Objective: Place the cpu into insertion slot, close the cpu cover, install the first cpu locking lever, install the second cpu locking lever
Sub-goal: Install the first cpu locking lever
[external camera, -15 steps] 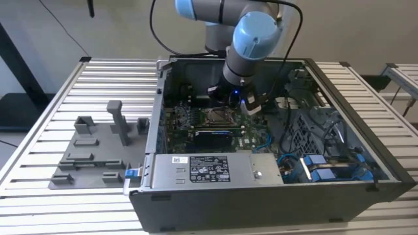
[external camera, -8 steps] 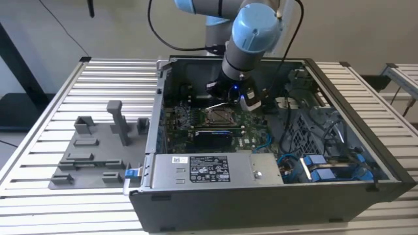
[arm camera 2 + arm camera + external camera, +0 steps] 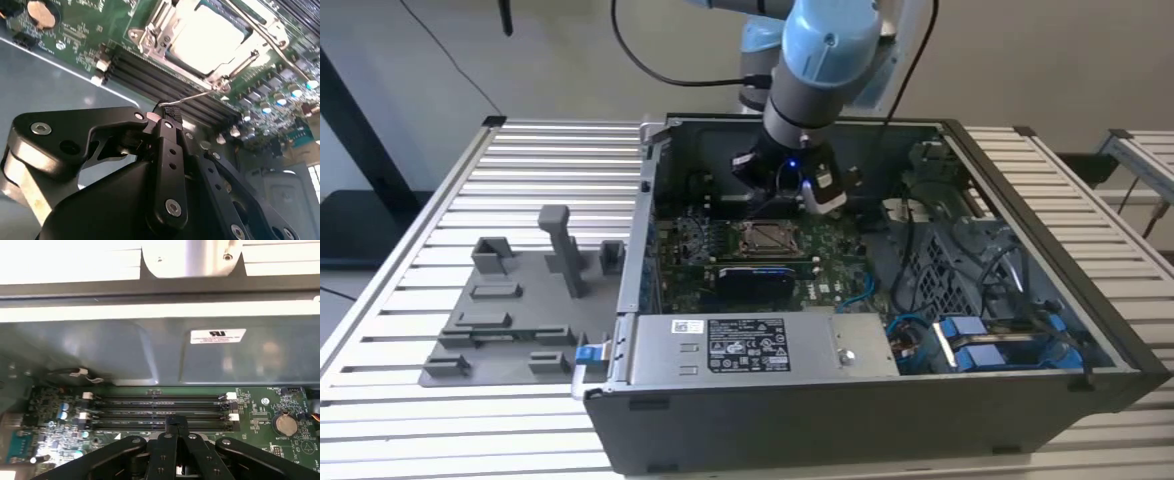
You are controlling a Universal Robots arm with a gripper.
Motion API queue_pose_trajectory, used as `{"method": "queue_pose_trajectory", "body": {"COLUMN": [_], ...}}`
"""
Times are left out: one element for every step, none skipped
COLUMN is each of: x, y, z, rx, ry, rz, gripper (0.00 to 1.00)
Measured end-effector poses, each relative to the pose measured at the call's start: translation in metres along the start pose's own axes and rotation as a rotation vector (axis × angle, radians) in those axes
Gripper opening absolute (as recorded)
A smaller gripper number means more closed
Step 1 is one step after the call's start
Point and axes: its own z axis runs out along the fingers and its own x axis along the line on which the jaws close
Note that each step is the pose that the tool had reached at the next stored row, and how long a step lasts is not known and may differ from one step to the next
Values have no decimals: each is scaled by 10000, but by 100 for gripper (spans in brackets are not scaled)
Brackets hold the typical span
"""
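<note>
Ribbed white table (image 3: 520, 150) carries an open computer case (image 3: 854, 410); end effector (image 3: 171, 114) pressed together near the insertion slot (image 3: 765, 238).

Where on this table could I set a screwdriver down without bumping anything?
Free: the bare slats of the table behind the grey fixture tray, on the exterior view's left, and a narrower strip at the exterior view's right of the computer case. Inside the case is crowded: circuit board, cables and the arm's hand.
</note>
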Motion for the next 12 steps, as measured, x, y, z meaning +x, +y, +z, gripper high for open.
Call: {"method": "queue_pose_trajectory", "body": {"x": [16,34,52,68,86,97,104,107,118,151,197,240], "y": [5,8,9,10,10,12,16,22,22,21,19,16], "z": [-12,-19,-23,-24,-26,-30,-40,-54,-57,-55,-53,-46], "rx": [-9,-15,-20,-23,-25,-24,-21,-23,-26,-28,-26,-28], "ry": [0,0,-2,-4,-10,-12,-11,-11,-12,-33,-73,-117], "rz": [0,-1,-1,-3,-5,-6,-5,-7,-6,-16,-34,-56], "gripper": [11,11,11,11,11,11,11,11,11,11,11,11]}}
